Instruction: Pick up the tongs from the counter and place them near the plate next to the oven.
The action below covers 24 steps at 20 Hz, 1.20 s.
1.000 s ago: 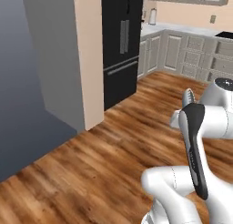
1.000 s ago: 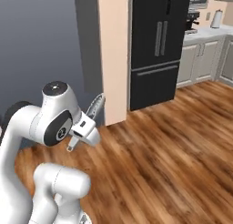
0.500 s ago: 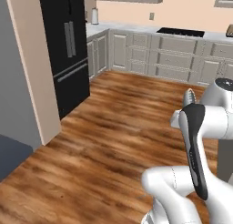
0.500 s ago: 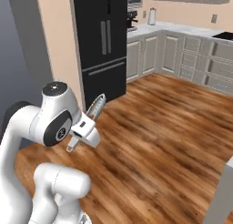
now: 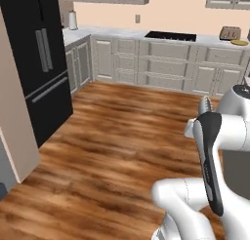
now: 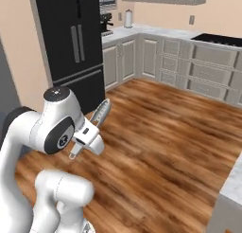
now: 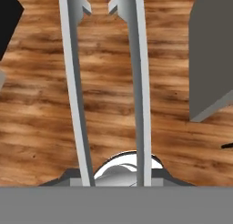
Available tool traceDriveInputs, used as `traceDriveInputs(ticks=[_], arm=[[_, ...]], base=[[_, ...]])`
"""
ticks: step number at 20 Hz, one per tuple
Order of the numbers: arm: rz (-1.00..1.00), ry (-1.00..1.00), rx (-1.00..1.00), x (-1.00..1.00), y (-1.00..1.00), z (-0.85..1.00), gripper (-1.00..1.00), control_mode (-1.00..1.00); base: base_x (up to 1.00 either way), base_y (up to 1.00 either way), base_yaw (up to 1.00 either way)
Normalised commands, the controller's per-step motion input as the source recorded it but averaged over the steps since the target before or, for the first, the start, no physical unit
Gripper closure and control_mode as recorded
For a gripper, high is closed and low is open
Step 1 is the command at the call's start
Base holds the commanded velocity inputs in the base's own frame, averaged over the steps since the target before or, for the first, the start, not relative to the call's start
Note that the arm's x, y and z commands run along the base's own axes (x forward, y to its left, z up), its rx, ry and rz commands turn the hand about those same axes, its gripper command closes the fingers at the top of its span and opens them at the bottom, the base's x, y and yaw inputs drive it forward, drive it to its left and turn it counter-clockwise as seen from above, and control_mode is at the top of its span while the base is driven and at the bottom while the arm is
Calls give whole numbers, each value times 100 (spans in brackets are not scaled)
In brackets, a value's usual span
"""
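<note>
My end effector [image 6: 79, 147] is closed on the tongs [image 7: 75, 86], gripping them at the joined end; their two grey arms run forward side by side, slightly apart, above the wood floor [image 5: 112, 136]. In the right base view the tongs [image 6: 100, 112] project up and forward from my wrist. The plate [image 5: 239, 42] lies on the far surface [image 5: 122, 32], just beside the toaster [image 5: 229, 33], right of the cooktop [image 5: 171, 36]. A black refrigerator [image 6: 71, 38] stands at left.

Even, bright rendered light — soft shadows, slight blur.
</note>
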Motion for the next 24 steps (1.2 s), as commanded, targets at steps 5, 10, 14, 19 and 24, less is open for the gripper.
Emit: traceDriveInputs(ticks=[5,10,14,19,24], arm=[[0,0,0,0,0,0,100,100],[0,0,0,0,0,0,100,100],[0,0,0,0,0,0,100,100],[0,0,0,0,0,0,100,100],[0,0,0,0,0,0,100,100]], base=[[94,0,-26],[100,1,-28],[100,0,-23],[100,0,-21],[100,0,-17]])
